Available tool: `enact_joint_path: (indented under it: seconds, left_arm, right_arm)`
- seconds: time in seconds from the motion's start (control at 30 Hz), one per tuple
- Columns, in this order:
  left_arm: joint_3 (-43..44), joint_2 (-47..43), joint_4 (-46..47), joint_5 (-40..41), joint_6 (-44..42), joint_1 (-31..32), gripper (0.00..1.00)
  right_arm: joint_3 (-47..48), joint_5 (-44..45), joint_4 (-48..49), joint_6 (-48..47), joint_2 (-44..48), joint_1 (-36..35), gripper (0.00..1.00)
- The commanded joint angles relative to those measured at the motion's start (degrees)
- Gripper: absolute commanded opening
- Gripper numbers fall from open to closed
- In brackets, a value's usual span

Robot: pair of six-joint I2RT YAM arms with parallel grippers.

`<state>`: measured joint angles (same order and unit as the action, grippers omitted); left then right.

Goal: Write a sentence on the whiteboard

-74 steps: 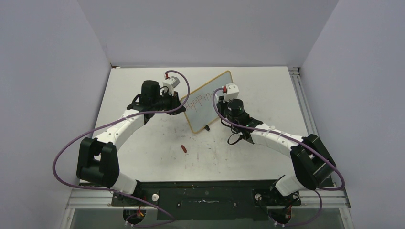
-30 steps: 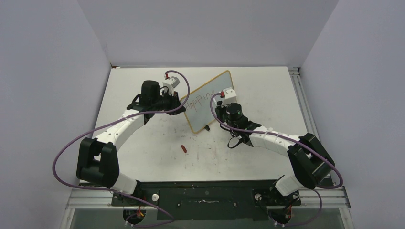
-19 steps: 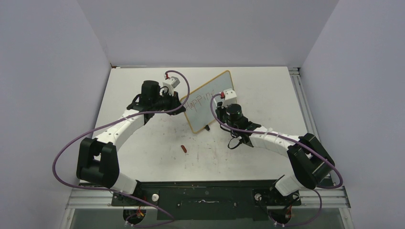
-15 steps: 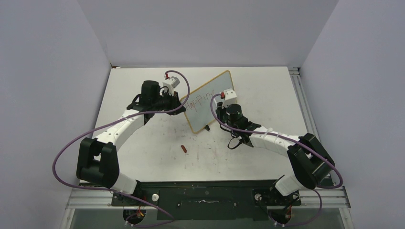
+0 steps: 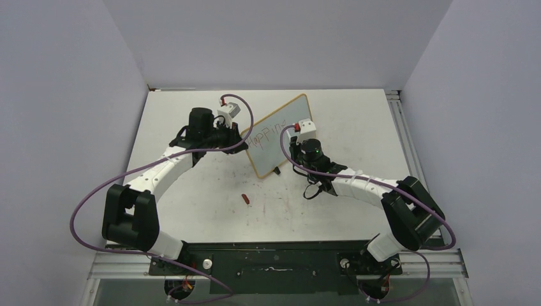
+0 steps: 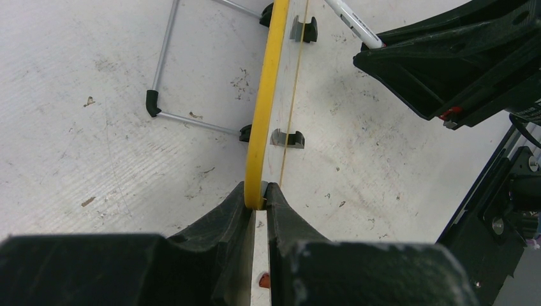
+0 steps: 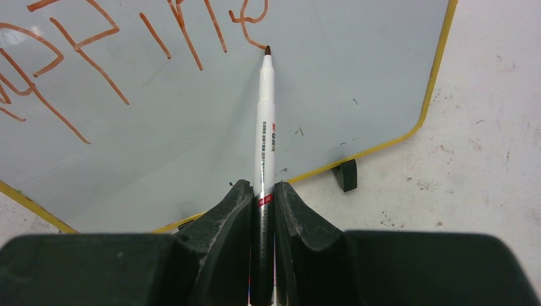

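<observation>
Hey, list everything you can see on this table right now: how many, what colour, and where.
whiteboard: one, white with a yellow frame, propped up mid-table.
sentence: one unfinished line, red, upper left of the whiteboard.
marker: one, white barrel, tip at the last letter.
small red piece: one, red, lying in front of the whiteboard; possibly a cap.
wire stand: one, grey with black tips, behind the whiteboard.
table: one, white, scuffed.
left tool: one, black, shut on the whiteboard's frame.
right tool: one, black, shut on the marker.

whiteboard on table, likely cap before it
</observation>
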<state>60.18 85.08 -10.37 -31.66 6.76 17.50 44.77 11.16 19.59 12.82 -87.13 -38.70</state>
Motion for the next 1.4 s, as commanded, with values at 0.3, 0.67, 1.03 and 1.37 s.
enact_joint_path:
  seconds: [0.3,0.67,1.03,1.37]
  left_arm:
    - [1.45,-2.29,-0.66,0.90,-2.19,0.17,0.00]
    - [1.43,-2.04,-0.78,1.29,-2.08,0.17,0.00]
    - [1.54,-2.32,-0.78,1.82,-1.85,0.17,0.00]
    - [1.72,-2.38,-1.13,2.21,-1.75,0.17,0.00]
  right_arm:
    - [3.54,0.98,1.48,-0.43,-0.92,0.51,0.05]
    - [3.39,0.62,0.09,-1.03,2.73,0.53,0.05]
    - [2.86,1.02,-2.37,-1.42,7.24,0.56,0.05]
    - [3.04,-2.35,-2.47,-2.41,7.95,2.39,0.05]
